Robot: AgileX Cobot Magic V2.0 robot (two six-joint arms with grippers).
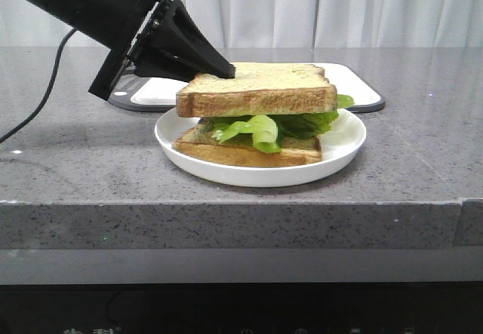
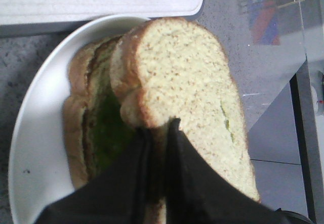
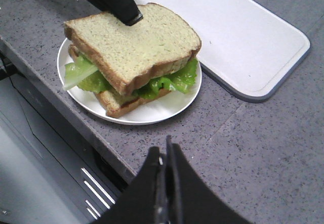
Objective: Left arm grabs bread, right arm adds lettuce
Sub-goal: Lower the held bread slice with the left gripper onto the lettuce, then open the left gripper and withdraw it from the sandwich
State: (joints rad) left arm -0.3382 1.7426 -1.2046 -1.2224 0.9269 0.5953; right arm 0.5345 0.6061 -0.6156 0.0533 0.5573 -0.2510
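1. The left arm (image 1: 113,10) slants down from the upper left of the front view, its cable (image 1: 45,85) trailing to the tabletop (image 1: 423,153).
2. Its fingers (image 2: 190,178) pinch the bread (image 1: 256,89) at the crust on the rear left edge; the left wrist view shows the two wedges close together with crust between them.
3. The bread lies roughly level on top of the lettuce (image 1: 260,129), which rests on a thinner slice (image 1: 249,153) on the white plate (image 1: 339,153).
4. Lettuce ruffles stick out past the bread at the front and right.
5. The right arm's fingers (image 3: 167,183) are pressed together, holding nothing, hovering above the tabletop, apart from the plate.
6. A white board (image 1: 355,85) with a grey rim lies just behind the plate, under the left arm's tips.
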